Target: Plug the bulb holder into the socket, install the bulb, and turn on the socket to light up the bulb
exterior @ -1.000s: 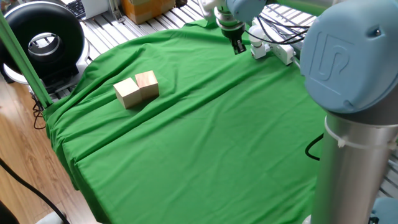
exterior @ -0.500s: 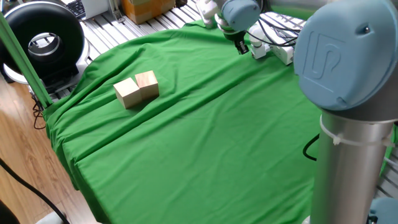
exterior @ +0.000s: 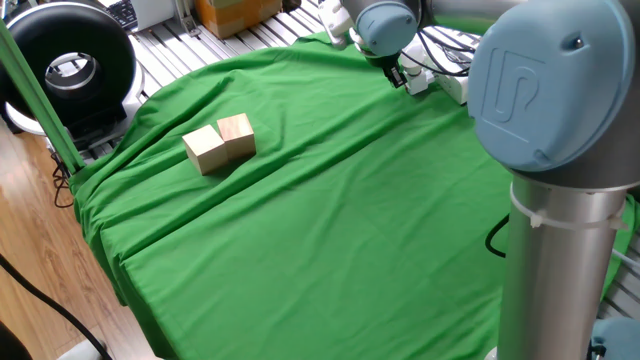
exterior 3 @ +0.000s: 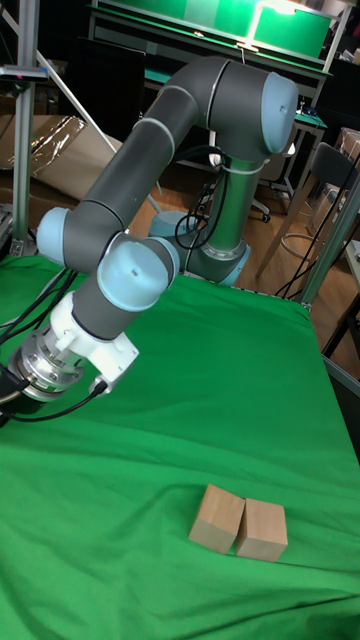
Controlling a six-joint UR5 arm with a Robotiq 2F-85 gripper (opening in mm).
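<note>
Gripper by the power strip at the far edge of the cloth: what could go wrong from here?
The gripper sits right beside the bulb holder on the socket; a sideways nudge might shift either one. Black cables crowd that corner, so the wrist could snag them. The arm hides the contact area in the fixed view, and the tall fixed view cuts it off, so alignment is hard to confirm.

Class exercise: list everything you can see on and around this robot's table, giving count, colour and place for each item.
Wooden blocks: two, pale wood, touching side by side on the far-left of the cloth.
Green cloth: one, covering the table.
Socket: one, white, far edge of the cloth, partly hidden by the arm.
Cables: several, black and white, behind the socket.
Round device: one, black, off the table's far-left corner.
Cardboard box: one, brown, behind the table.
Robot arm: one, grey and blue.
Gripper: one, dark, by the socket; jaw state unclear.
</note>
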